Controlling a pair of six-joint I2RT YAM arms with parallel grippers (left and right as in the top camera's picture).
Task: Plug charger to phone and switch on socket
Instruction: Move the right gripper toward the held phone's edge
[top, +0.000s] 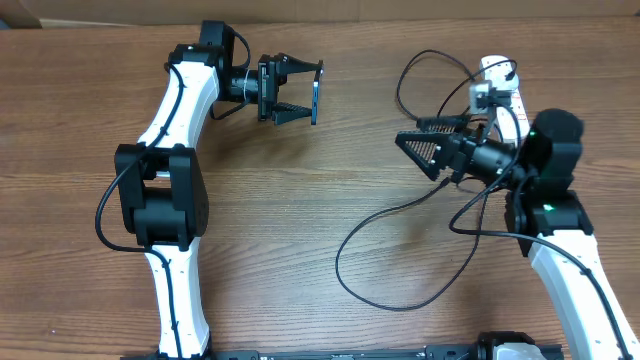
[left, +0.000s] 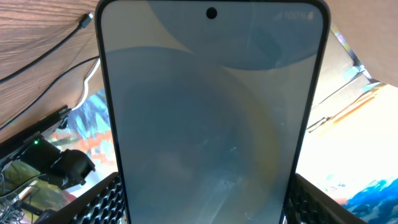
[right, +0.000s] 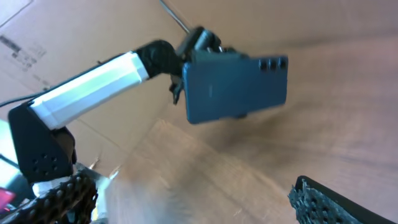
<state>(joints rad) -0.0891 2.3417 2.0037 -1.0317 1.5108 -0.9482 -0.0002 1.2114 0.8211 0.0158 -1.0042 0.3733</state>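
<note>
My left gripper (top: 310, 93) is shut on the phone (top: 317, 95) and holds it on edge above the table. In the left wrist view the phone's pale blue screen (left: 211, 112) fills the frame between my jaws (left: 205, 205). The right wrist view shows its blue back (right: 236, 87). My right gripper (top: 415, 140) is open and empty, pointing left towards the phone across a gap; its fingers (right: 199, 205) frame bare table. The black charger cable (top: 338, 262) loops over the table under my right arm. The white socket (top: 497, 72) lies at the far right, partly hidden.
The wooden table (top: 300, 220) runs across the whole view. Another loop of black cable (top: 420, 58) rises by the socket. The left arm (right: 93, 81) shows in the right wrist view. A cardboard edge (top: 20, 12) is at the far left corner.
</note>
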